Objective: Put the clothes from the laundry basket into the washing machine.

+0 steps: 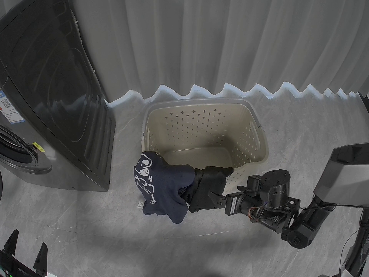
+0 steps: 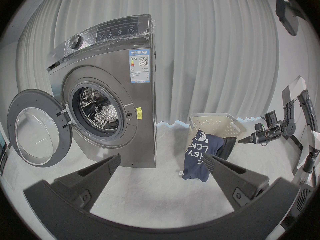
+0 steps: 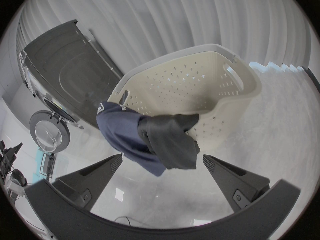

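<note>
A beige laundry basket (image 1: 253,135) stands on the floor by the curtain. Over its near rim hang a navy printed shirt (image 1: 161,189) and a black garment (image 1: 207,183), both also seen in the right wrist view as the navy shirt (image 3: 120,130) and the black garment (image 3: 170,140). My right gripper (image 1: 214,200) is open, its tips right at the black garment's lower edge, nothing clamped; its fingers (image 3: 213,167) stand wide apart. The washing machine (image 2: 110,94) stands to the left with its round door (image 2: 36,130) swung open. My left gripper (image 1: 26,249) is open low at the near left, well away from the basket.
A white curtain (image 1: 215,35) hangs behind the basket. The machine's dark side panel (image 1: 57,97) is close to the basket's left. Open grey floor (image 1: 115,231) lies between the machine, the basket and me.
</note>
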